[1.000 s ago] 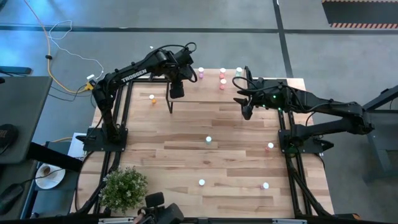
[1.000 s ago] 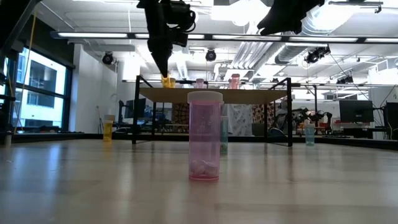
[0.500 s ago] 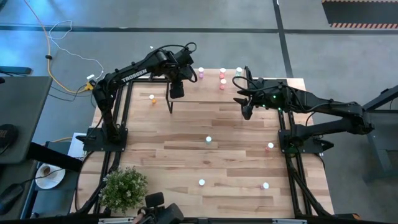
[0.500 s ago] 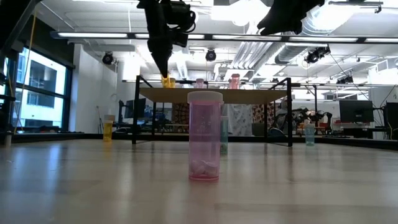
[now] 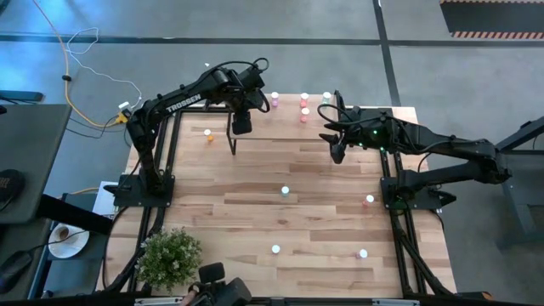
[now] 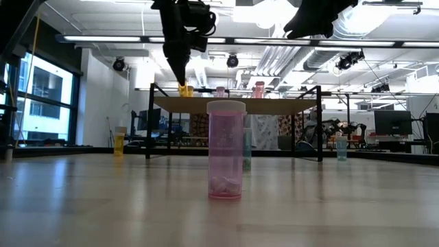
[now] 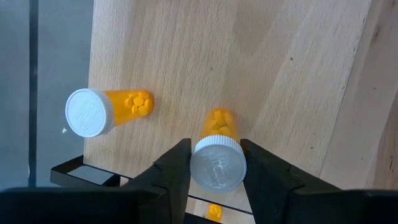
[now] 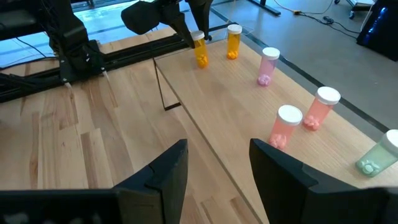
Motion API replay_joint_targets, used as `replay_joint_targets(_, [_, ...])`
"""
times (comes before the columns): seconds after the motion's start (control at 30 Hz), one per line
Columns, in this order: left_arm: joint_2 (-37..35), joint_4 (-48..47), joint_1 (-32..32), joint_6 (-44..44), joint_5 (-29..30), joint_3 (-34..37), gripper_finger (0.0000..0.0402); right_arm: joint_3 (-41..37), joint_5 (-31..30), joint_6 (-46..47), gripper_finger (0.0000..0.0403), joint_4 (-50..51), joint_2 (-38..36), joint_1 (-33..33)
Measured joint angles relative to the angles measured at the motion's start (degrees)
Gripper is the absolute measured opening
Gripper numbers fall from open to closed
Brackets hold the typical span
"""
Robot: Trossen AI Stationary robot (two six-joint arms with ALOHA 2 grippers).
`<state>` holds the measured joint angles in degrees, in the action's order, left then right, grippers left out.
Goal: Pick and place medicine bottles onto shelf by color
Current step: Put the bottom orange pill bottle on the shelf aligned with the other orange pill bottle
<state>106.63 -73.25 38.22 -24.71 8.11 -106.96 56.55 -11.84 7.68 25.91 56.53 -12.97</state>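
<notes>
The shelf (image 5: 280, 127) stands at the table's far side. On it are a pink bottle (image 5: 274, 100), two red ones (image 5: 304, 108), a green one (image 5: 326, 98) and two orange ones. My left gripper (image 7: 216, 149) is above the shelf's left near corner, shut on one orange bottle (image 8: 201, 51). The second orange bottle (image 7: 106, 111) stands on its base close by. My right gripper (image 5: 335, 151) hangs open above the shelf's right near part, with nothing between its fingers (image 8: 168, 174). My left gripper pinches the orange bottle's white cap (image 7: 217, 168) between its two fingers (image 7: 177, 168), one on each side. The fingers come from above, pointing steeply down. The bottle is upright, and its base seems to stand on the shelf top (image 8: 202, 64).
Loose bottles stand about the table: an orange one (image 5: 208, 134) left of the shelf, others at mid table (image 5: 285, 191), at the right (image 5: 369, 200) and near the front (image 5: 275, 249). A potted plant (image 5: 170, 255) stands at the near left corner.
</notes>
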Motion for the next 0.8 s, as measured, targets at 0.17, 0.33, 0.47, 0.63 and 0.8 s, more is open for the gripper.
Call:
replay_joint_targets(0.17, [0.0,0.02,0.0,0.01,-0.06,0.0,0.0134,0.0,0.0,0.0,0.0164,0.0,0.0,0.01])
replay_joint_targets(0.33, [0.0,0.13,0.0,0.0,-0.08,0.0,0.0137,0.0,0.0,0.0,0.0164,0.0,0.0,0.02])
replay_joint_targets(0.47, [0.0,0.17,0.0,0.0,-0.08,0.0,0.0137,0.0,0.0,0.0,0.0164,0.0,0.02,0.02])
replay_joint_targets(0.63, [0.0,0.17,0.0,0.0,-0.08,0.0,0.0137,0.0,0.0,0.02,0.0164,0.02,0.02,0.0])
replay_joint_targets(0.8, [0.0,0.17,0.0,0.0,-0.08,0.0,0.0146,0.0,0.0,0.0,0.0164,0.5,0.02,0.02])
